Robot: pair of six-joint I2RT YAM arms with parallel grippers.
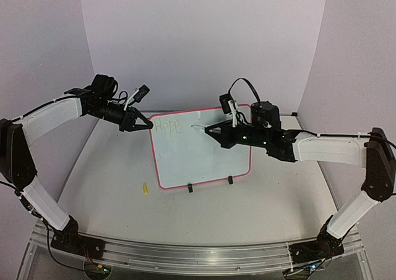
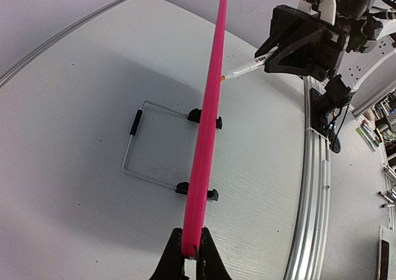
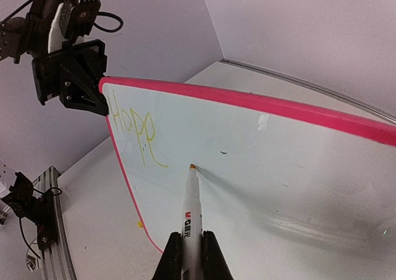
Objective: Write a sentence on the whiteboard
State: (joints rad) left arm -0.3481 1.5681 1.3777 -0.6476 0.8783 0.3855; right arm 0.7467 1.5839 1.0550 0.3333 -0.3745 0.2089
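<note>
- The whiteboard (image 1: 204,150) stands near the middle of the table (image 1: 111,199), propped on its lower long edge and leaning back. Two black clip feet (image 1: 190,188) sit on that edge.
- The sentence (image 3: 137,131) consists of one word, "Hope", in thin yellow-green strokes at the board's upper left corner (faint from above, clearer in the right wrist view).
- A white marker (image 3: 190,212) points at the board, its tip just right of the word and lower. I cannot tell whether the tip touches the surface.
- The right gripper (image 3: 192,258) is pinched on the marker's barrel, fingers tight on either side.
- The left gripper (image 2: 190,255) is clamped on the pink frame at the board's upper left corner.
- A wire stand (image 2: 139,147) lies on the table behind the board.
- A small yellow cap (image 1: 145,188) lies on the table, left of the board's lower corner.
</note>
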